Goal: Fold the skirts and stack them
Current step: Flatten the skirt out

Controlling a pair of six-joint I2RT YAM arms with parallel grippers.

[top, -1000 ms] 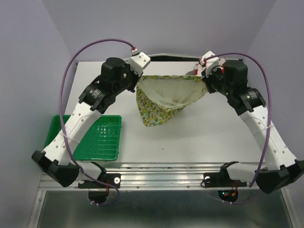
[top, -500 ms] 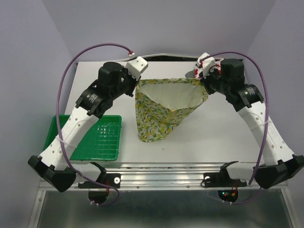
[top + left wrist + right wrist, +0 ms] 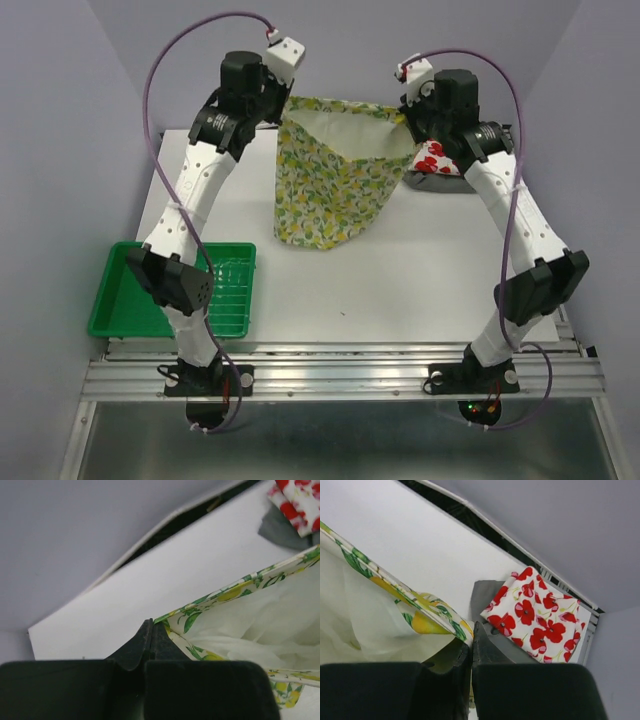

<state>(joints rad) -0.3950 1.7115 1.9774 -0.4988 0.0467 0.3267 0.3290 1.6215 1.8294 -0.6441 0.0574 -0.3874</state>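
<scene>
while lemon skirt (image 3: 325,185) hangs spread over desk (image 3: 420,270), left jaws clamp one top corner, right jaws clamp the other.

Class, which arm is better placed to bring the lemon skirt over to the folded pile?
Probably right: the right gripper, shut on the lemon skirt, hangs beside the red-print skirt atop the grey skirt.

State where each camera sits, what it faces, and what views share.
Top external: above and behind the bases, looking down on table, both arms, lemon skirt stretched between left gripper and right gripper.
Left wrist: past its own shut fingers along the skirt's top edge.
Right wrist: past its shut fingers toward the red-print skirt lying on the grey skirt.
All three share the lemon skirt and that pile.
</scene>
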